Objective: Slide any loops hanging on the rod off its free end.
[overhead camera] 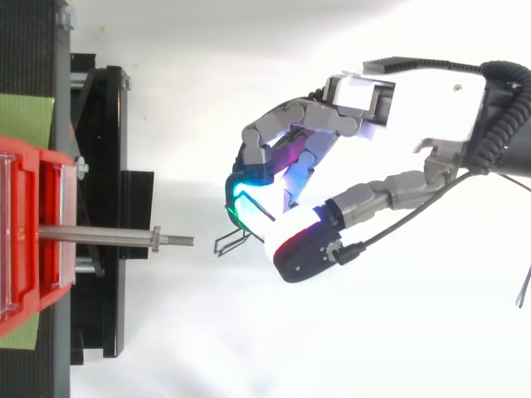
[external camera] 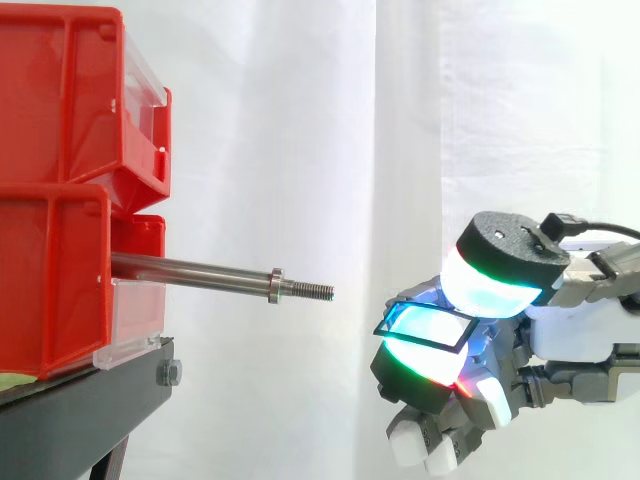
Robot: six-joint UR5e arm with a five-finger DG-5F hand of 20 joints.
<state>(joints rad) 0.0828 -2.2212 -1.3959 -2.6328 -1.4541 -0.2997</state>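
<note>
You can see the rod [external camera: 200, 272] bare and the hand [overhead camera: 373, 95] pinching the wire loop [external camera: 388, 315] clear of its free end, so little remains.

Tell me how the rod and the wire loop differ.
The rod is thick, straight and silvery; the loop is thin dark wire bent into a frame. The rod sticks out from the red bins; the loop is pinched in the hand's fingers, clear of the rod's free end.

Robot hand [overhead camera: 415, 99] extends from the right, fingers curled, pads [external camera: 420, 355] pinching a thin wire loop [overhead camera: 231, 242].
</note>
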